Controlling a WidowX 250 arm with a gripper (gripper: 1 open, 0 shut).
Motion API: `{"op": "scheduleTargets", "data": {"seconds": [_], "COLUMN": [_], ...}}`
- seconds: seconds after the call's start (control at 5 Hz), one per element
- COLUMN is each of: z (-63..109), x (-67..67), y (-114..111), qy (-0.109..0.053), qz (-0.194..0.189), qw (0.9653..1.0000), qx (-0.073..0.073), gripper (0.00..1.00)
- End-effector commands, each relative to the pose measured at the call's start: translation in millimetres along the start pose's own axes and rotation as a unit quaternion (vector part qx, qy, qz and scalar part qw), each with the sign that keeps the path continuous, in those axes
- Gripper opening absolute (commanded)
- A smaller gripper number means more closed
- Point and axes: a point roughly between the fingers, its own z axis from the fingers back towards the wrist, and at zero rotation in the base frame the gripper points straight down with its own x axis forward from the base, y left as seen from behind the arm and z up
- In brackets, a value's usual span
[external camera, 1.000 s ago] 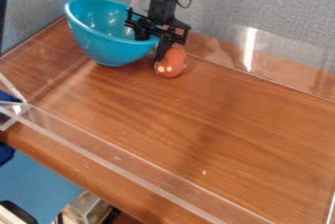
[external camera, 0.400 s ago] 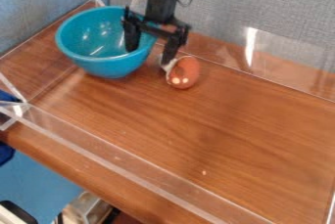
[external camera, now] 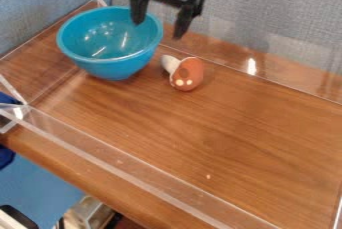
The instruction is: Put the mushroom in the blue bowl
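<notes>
the hand hangs open and empty above the bench, over the right rim of the blue bowl. the mushroom lies on its side on the wood, just beside the bowl, outside it.

Wooden table, clear acrylic walls along edges. On it: blue bowl (upright), mushroom lying just beside it

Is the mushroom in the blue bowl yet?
No, the mushroom lies on the table beside the blue bowl, not inside it.
</notes>
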Motion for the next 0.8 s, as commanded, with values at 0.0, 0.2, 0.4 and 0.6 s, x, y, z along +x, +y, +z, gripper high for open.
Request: {"op": "scheduleTargets", "data": {"seconds": [0.0,0.2,0.4,0.6], "z": [39.4,52.4,48.3,45.1], "x": [-22.3,-56.1,-92.2,-115.2], "y": [-21,-40,-50,-60], "qy": [-0.041,-0.034,-0.027,-0.024], "qz": [0.013,0.025,0.045,0.058], "qw": [0.9991,0.9991,0.9986,0.9980], "qx": [0.001,0.002,-0.002,-0.001], "gripper": [1.00,1.00,1.00,1.00]}}
